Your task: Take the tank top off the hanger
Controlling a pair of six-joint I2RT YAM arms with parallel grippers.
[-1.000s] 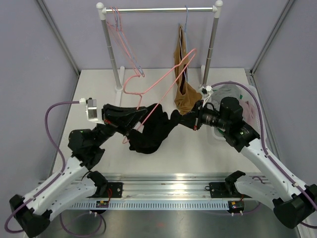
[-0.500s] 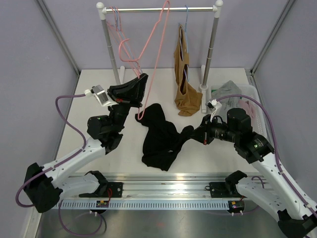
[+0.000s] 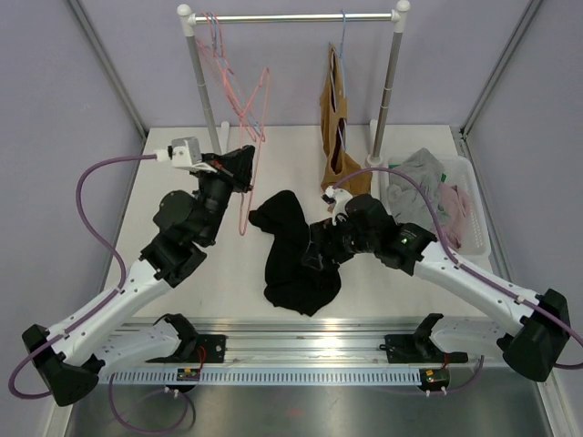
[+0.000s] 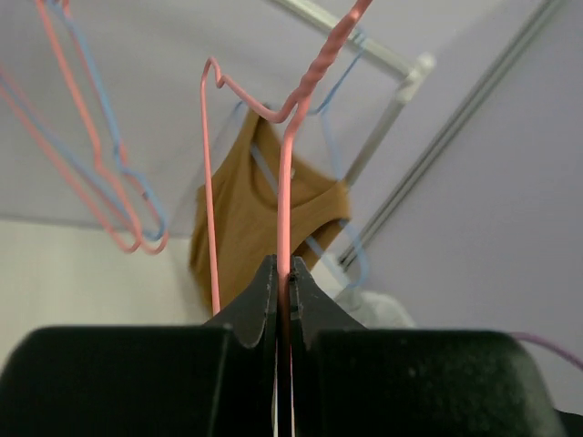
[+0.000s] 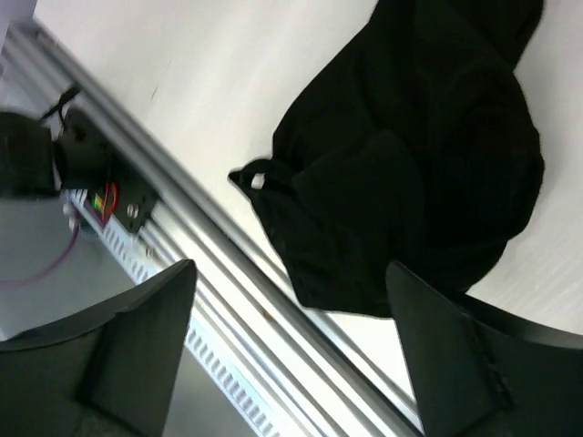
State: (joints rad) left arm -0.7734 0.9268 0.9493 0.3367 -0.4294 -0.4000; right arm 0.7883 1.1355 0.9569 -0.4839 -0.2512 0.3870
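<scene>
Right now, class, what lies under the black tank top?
Only the white table, showing bare around the crumpled black tank top. Whatever its folds cover is hidden. The pink hanger is not beneath it: it stands apart, pinched in the left gripper.

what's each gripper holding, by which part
Left gripper pinches the pink wire hanger by one shoulder near its twisted neck; right gripper, open above the black tank top, holds nothing.

Wrist views' top edges crop both the pink hanger (image 4: 285,191) and the black tank top (image 5: 410,137).
</scene>
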